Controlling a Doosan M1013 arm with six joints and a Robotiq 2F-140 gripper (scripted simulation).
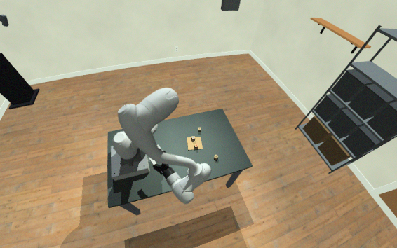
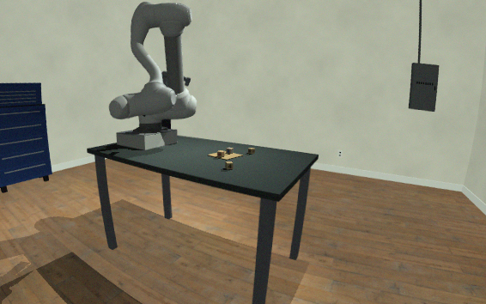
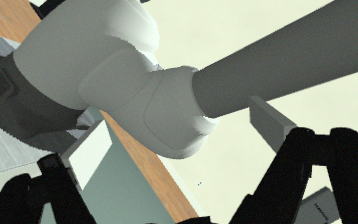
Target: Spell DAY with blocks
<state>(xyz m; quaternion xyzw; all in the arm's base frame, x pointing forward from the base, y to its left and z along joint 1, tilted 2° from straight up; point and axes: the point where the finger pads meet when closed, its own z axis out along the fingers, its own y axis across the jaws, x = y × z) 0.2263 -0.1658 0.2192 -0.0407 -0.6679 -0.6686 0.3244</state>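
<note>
A tan mat (image 1: pixel 195 143) lies near the middle of the dark table (image 1: pixel 178 154). Two small wooden blocks sit on it, one (image 1: pixel 192 139) at the far edge and one (image 1: pixel 196 146) nearer. A third block (image 1: pixel 199 129) sits on the table beyond the mat, and a fourth block (image 1: pixel 216 157) sits on the table to the mat's near right. The letters are too small to read. In the exterior view the mat (image 2: pixel 225 155) holds two blocks, with one block (image 2: pixel 251 150) behind and one (image 2: pixel 228 165) in front. My gripper (image 1: pixel 158 167) is folded back near the robot base, far from the blocks, open and empty. The wrist view shows its black fingers spread apart, facing the arm.
The robot base (image 1: pixel 129 168) stands at the table's left end. A dark shelf unit (image 1: pixel 364 105) stands to the right, and a blue drawer cabinet (image 2: pixel 14 130) stands beyond the table in the exterior view.
</note>
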